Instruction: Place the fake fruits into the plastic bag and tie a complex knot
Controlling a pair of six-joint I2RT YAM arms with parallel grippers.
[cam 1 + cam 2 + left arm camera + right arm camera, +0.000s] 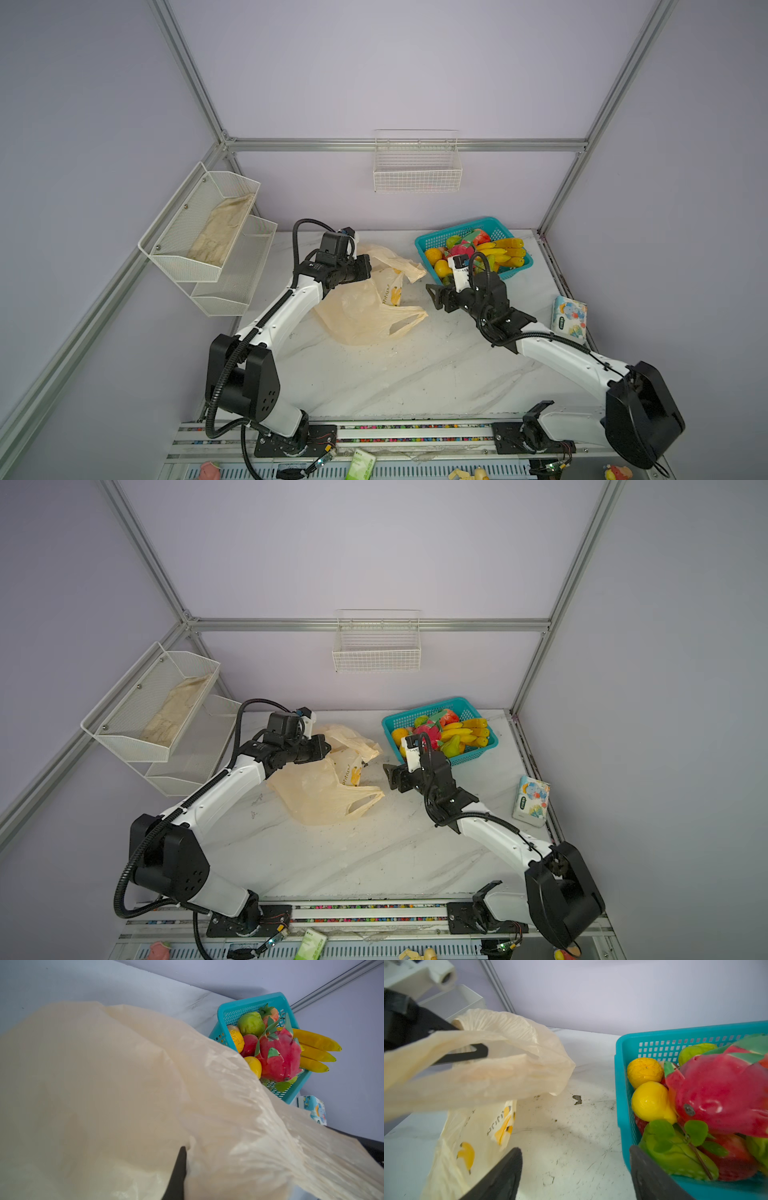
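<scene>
The cream plastic bag lies crumpled on the table's left half, its banana print showing. My left gripper is shut on the bag's far handle strip and holds it up off the table. In the right wrist view a black finger of it pins the strip. The bag fills the left wrist view. My right gripper stands open and empty over bare table, between bag and basket. The fake fruits fill the teal basket. No knot shows.
The teal mesh basket stands at the back right by the wall. A tissue pack sits near the right edge. White wire shelves hang on the left wall and a wire basket on the back wall.
</scene>
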